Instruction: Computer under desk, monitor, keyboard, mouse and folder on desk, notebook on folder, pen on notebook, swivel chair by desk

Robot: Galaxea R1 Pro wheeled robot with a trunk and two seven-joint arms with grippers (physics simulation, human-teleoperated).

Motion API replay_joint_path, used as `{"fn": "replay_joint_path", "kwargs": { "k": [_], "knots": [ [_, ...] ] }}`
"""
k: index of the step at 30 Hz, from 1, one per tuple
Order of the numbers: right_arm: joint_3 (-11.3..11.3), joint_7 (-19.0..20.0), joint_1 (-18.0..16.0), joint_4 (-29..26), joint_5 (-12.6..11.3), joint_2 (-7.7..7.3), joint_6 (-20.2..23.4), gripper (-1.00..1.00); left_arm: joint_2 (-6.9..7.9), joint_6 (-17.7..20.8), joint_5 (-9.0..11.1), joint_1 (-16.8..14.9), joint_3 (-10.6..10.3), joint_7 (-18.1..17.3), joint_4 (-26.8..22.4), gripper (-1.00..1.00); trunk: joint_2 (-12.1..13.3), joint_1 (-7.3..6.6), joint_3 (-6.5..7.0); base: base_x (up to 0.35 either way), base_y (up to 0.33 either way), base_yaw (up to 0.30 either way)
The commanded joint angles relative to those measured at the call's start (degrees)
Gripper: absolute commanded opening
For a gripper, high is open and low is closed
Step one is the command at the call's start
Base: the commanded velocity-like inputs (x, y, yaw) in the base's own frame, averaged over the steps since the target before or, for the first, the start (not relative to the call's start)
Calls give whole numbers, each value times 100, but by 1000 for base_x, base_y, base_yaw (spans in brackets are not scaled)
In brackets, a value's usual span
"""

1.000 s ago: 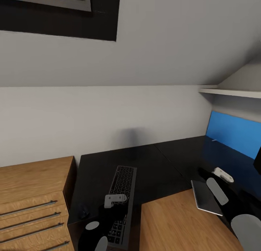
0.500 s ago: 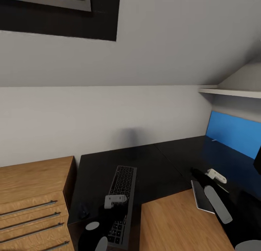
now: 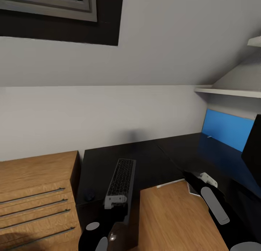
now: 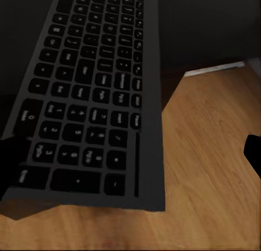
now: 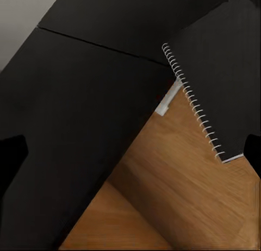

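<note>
The slim dark keyboard [image 3: 122, 178] lies lengthwise on the black desk [image 3: 152, 158], its near end reaching past the desk's edge. My left gripper [image 3: 116, 204] is at that near end, and in the left wrist view this left gripper [image 4: 130, 158] is open, with one finger [image 4: 12, 161] over a keyboard [image 4: 92, 93] corner. The small black mouse [image 3: 89, 196] sits left of the keyboard. My right gripper [image 3: 205, 178] hovers open over the spiral-bound dark notebook [image 5: 223, 61], whose corner [image 3: 190, 188] juts over the desk's inner edge. A black slab, likely the monitor [image 3: 253, 146], stands at the far right.
A light wooden chest [image 3: 36, 185] with bar handles adjoins the desk's left end. Wooden floor [image 3: 174, 218] fills the desk's inner corner. A bright blue panel [image 3: 226, 129] stands against the wall, a short pale stick [image 3: 209, 136] at its foot. A shelf [image 3: 232, 92] hangs above.
The whole head view has shifted, showing more window. My right gripper has moved left and now covers most of the notebook. The left gripper stays at the keyboard's near end.
</note>
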Motion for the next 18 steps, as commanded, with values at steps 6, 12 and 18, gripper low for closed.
{"fn": "replay_joint_path", "kwargs": {
  "k": [6, 12, 18],
  "knots": [
    [14, -33, -4, -5, -36, -6, -11, 100, 1, 17, 60, -5, -7, 56, -7, 100, -5, -3, -7, -329, 0, 0],
    [21, -8, -4, 136, -34, -6, -22, 100, 1, 17, 60, -5, -7, 56, -7, 100, -5, -3, -7, -333, 0, 0],
    [26, -2, -4, 195, -34, -3, -24, 100, -5, 21, 64, -5, -59, 59, -4, 100, -5, -3, -7, -300, 0, 0]
  ]
}}
